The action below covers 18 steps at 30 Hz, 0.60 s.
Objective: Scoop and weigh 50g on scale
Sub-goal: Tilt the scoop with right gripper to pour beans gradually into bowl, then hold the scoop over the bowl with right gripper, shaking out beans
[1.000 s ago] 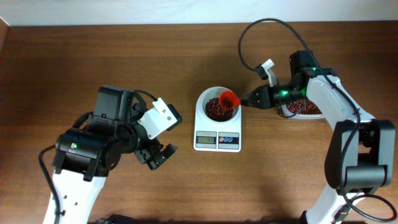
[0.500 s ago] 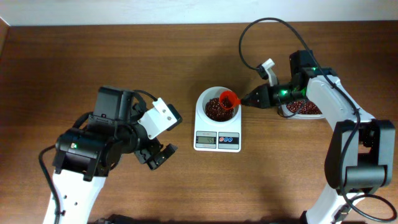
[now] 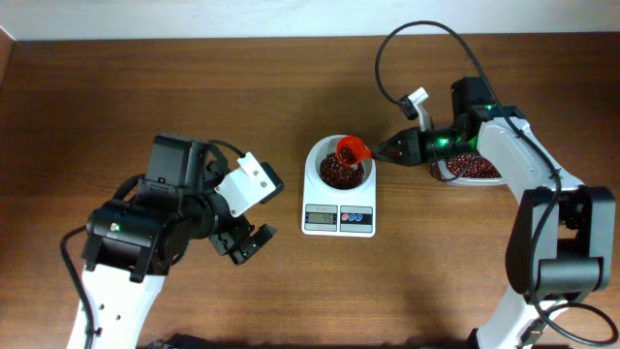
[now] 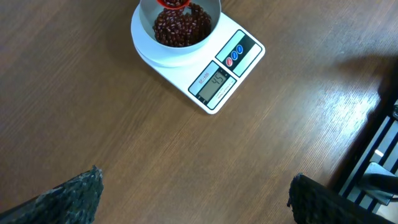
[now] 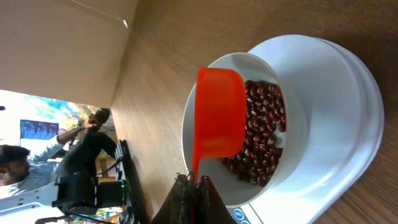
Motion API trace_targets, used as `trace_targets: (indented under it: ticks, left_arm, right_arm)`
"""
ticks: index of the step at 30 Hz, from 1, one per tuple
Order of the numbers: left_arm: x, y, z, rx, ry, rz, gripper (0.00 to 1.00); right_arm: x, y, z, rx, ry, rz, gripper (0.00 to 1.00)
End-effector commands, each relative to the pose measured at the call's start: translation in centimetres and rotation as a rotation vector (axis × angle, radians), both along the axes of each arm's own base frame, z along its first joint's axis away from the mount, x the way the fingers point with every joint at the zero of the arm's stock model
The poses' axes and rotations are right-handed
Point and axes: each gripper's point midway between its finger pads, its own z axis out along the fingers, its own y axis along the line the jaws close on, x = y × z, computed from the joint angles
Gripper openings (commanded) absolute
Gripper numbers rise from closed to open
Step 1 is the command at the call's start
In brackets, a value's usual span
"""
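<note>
Wooden table (image 3: 116,87) seen from above: the scale (image 3: 338,219) at centre carries a white bowl (image 3: 312,160) of beans (image 3: 334,174). Just beside it, the right gripper (image 3: 380,152), fingers pinching the handle, holds an orange scoop (image 3: 354,149) over the bowl. Near the scale, the left gripper (image 3: 250,243) hovers empty, fingers spread.

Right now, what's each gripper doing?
Left gripper: open, holding nothing.
Right gripper: shut on the handle of the orange scoop, held over the scale bowl.
</note>
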Motion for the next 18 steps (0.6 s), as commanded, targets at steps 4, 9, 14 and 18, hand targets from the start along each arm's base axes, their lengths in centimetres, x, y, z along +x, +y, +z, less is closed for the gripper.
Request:
trace_targets:
  ticks: [4,9,14,18]
  left_arm:
    - [0.1,-0.1,0.7,-0.008,-0.024,-0.014,0.99]
    - [0.1,-0.1,0.7,-0.008,-0.024,-0.014,0.99]
    - [0.1,-0.1,0.7,-0.008,-0.024,-0.014,0.99]
    - [0.1,-0.1,0.7,-0.008,-0.024,-0.014,0.99]
  right_arm:
    - [-0.1,0.4,1.3,0.040,-0.020,0.012,0.04]
    - [-0.8,1.3,4.2,0.209,-0.042,0.055,0.04]
    - [-0.2,-0.3,0.3,-0.025,0.047,-0.032,0.04]
    - [-0.3,-0.2,0.6,-0.006,0.037,-0.022,0.04]
